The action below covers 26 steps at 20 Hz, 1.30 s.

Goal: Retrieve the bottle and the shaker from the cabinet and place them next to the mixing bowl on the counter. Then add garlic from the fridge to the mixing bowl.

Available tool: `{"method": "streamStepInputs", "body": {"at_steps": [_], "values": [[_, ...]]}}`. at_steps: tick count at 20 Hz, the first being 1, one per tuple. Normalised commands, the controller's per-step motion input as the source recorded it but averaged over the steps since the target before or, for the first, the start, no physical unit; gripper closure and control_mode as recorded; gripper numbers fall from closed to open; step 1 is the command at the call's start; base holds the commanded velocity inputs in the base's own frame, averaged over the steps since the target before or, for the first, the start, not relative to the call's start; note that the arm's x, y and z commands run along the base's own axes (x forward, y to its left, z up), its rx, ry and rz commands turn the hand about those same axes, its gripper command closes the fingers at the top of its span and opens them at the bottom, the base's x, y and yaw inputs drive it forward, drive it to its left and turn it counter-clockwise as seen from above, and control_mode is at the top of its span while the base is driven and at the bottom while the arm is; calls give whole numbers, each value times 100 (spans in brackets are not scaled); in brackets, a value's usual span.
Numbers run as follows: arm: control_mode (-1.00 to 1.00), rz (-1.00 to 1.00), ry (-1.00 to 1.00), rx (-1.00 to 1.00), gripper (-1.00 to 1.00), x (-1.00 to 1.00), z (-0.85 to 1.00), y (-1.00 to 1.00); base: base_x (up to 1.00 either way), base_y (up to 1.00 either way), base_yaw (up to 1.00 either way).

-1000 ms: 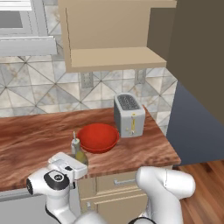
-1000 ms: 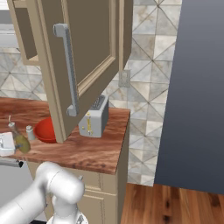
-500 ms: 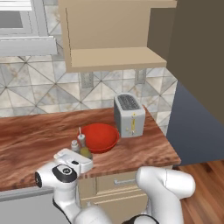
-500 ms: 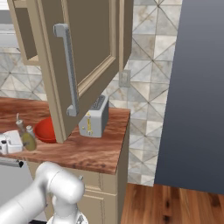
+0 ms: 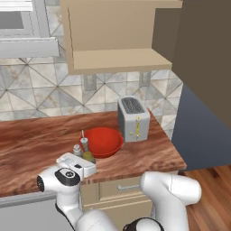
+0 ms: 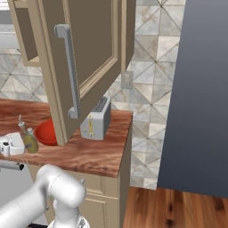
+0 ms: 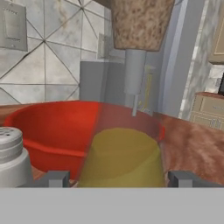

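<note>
Hand view: unlabelled bottle [image 7: 120,159]

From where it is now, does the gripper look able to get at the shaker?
Probably yes. The gripper is open around the bottle, and the shaker stands right beside it on the counter, nothing between.

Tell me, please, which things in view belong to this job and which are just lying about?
Job: bottle, shaker, mixing bowl, cabinet, counter, gripper.

Lying about: toaster, wall outlet.
</note>
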Motion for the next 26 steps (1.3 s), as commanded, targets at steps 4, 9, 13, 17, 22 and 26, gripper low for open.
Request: {"method": "streamStepInputs", "body": {"at_steps": [4,9,13,17,22,26], "values": [[-100,0,0,5,100,0,-25,0,0,0,0],[-100,0,0,7,-100,0,-20,0,0,0,0],[-100,0,0,4,-100,0,-13,0,0,0,0],[-100,0,0,0,-100,0,0,0,0,0,0],[-100,0,0,0,-100,-13,0,0,0,0,0],[-100,-2,0,0,-100,-24,3,8,0,0,0]]}}
